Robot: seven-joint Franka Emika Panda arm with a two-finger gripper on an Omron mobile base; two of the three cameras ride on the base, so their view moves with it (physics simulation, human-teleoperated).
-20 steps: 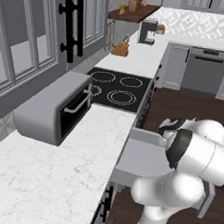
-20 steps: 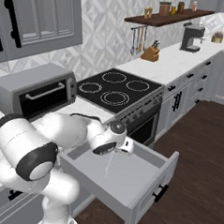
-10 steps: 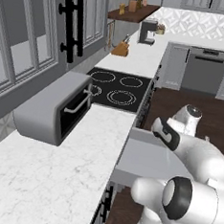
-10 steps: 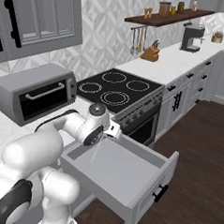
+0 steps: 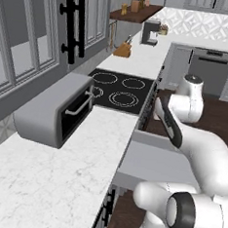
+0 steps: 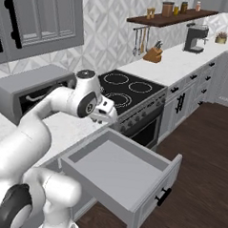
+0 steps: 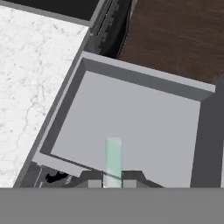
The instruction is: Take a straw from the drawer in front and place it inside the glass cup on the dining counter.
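Pull-out stage of the straw transfer. The drawer [image 6: 126, 176] stood pulled out beneath the marble worktop [image 5: 56, 179], its plain grey floor bare in both the right base view and the hand view. The gripper [image 7: 113, 180] was raised above the open drawer, its two dark fingertips pressed together on the straw [image 7: 113, 157], which appeared in the hand view as a short, pale greenish-white stick projecting from between the fingertips over the drawer floor [image 7: 131, 118]. In the right base view the white hand [image 6: 104, 110] hung above the drawer's rear left corner, close to the front edge of the black cooktop [image 6: 124, 88]; the straw was too thin to make out there. In the left base view the arm [image 5: 185, 107] arched over the drawer, with the toaster oven [image 5: 52, 110] well apart to its left.

Judged from this arrangement, the pick was complete and the carry was in hand: the straw was out of the drawer and pinched, not yet delivered. Neither the glass cup nor the dining counter lay within these views, so the next move probably called for turning or driving the base to bring that counter into reach, keeping the pinch firm while the arm swung. The straw would then need to be brought upright over the cup's mouth before release, a narrow target for so slender a stick.
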